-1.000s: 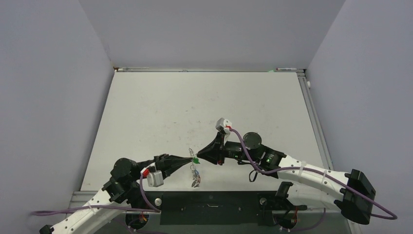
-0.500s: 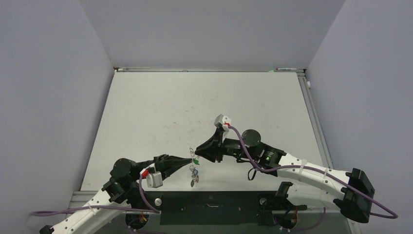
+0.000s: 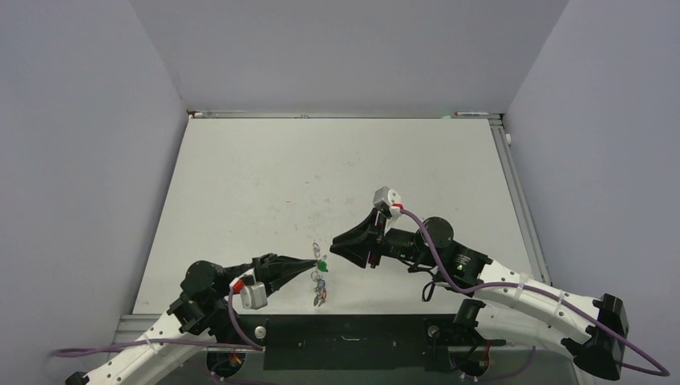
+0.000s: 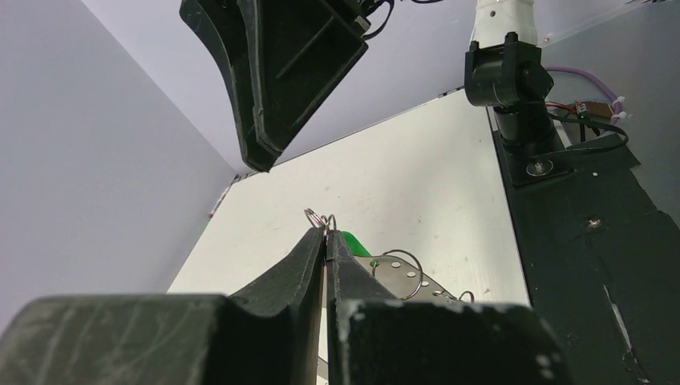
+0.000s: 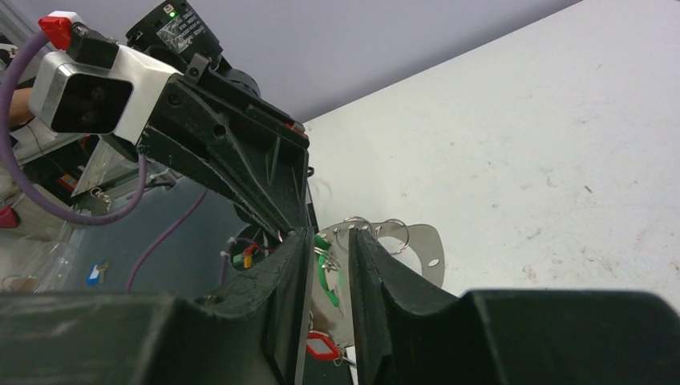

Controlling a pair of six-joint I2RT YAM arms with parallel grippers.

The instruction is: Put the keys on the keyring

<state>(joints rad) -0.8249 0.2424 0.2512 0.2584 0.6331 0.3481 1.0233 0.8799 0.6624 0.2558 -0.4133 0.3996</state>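
My left gripper (image 3: 311, 262) (image 4: 327, 233) is shut on the top rim of the keyring (image 4: 399, 276), a thin silver oval plate with holes and small split rings, held above the table's near edge. A green tag (image 3: 322, 265) (image 5: 324, 273) sits by the pinch. The other keys (image 3: 320, 290) dangle below it, and a red tag (image 5: 320, 346) shows in the right wrist view. My right gripper (image 3: 335, 243) (image 5: 330, 237) stands just right of the keyring with its jaws apart and nothing between them. The green tag shows through the gap.
The black base plate (image 3: 353, 333) runs along the near edge under the hanging keys. White tabletop (image 3: 337, 176) stretches away behind both grippers, with grey walls on three sides. A purple cable (image 3: 433, 265) loops over the right arm.
My right gripper has opened and drawn back to the right, off the green tag and keyring. The left gripper has stayed in place, still pinching the keyring.
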